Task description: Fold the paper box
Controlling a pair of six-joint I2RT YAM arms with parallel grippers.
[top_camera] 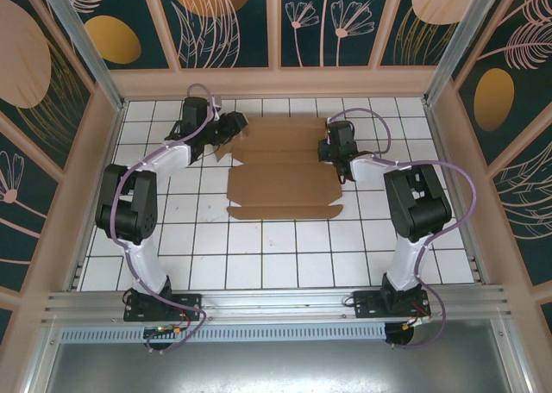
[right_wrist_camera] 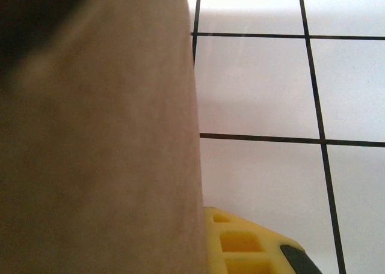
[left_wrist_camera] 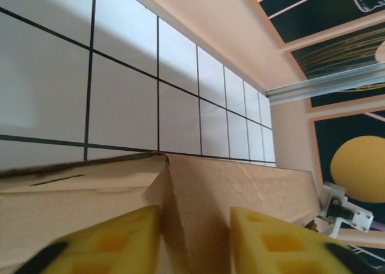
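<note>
The paper box [top_camera: 285, 176] lies as a brown cardboard sheet with flaps and creases in the middle of the white tiled floor. My left gripper [top_camera: 231, 134] is at its far left corner. In the left wrist view the yellow fingers [left_wrist_camera: 120, 241] stand apart, and a raised fold of the paper box [left_wrist_camera: 258, 184] sits in the gap of the left gripper [left_wrist_camera: 195, 220], close to the left finger. My right gripper [top_camera: 330, 149] is at the sheet's right edge. There the paper box [right_wrist_camera: 96, 154] hides one finger, and the other yellow finger [right_wrist_camera: 246, 244] presses against it.
Pink walls [top_camera: 276, 83] enclose the tiled floor [top_camera: 259, 246] on three sides. An aluminium post [left_wrist_camera: 325, 85] runs along the far right corner. Part of the right arm's white wrist [left_wrist_camera: 340, 211] shows beyond the cardboard. Bare tiles lie in front of the sheet.
</note>
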